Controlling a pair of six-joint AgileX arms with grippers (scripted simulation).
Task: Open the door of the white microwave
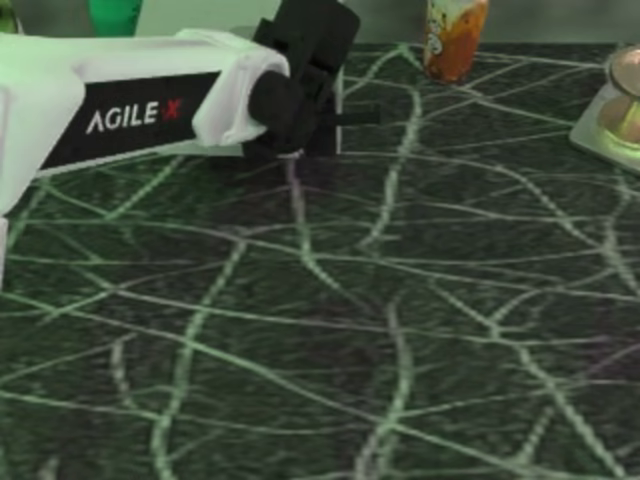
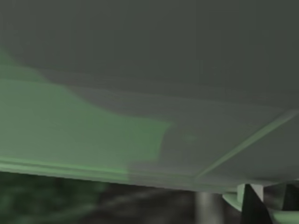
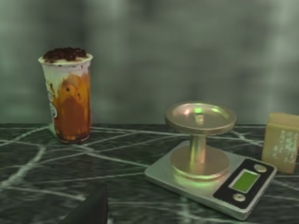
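Top view: our left gripper [image 1: 335, 115] sits at the desk's [image 1: 400, 330] far left edge, against the white microwave [image 1: 205, 20], mostly in view. Door edge [image 1: 338, 95] runs vertically beside the gripper; left arm's nearer.
Left wrist: door [image 2: 140, 116] fills view; can't tell finger state.
Right wrist: right gripper's fingertip at bottom edge; cup [image 3: 67, 95], scale [image 3: 210, 175].
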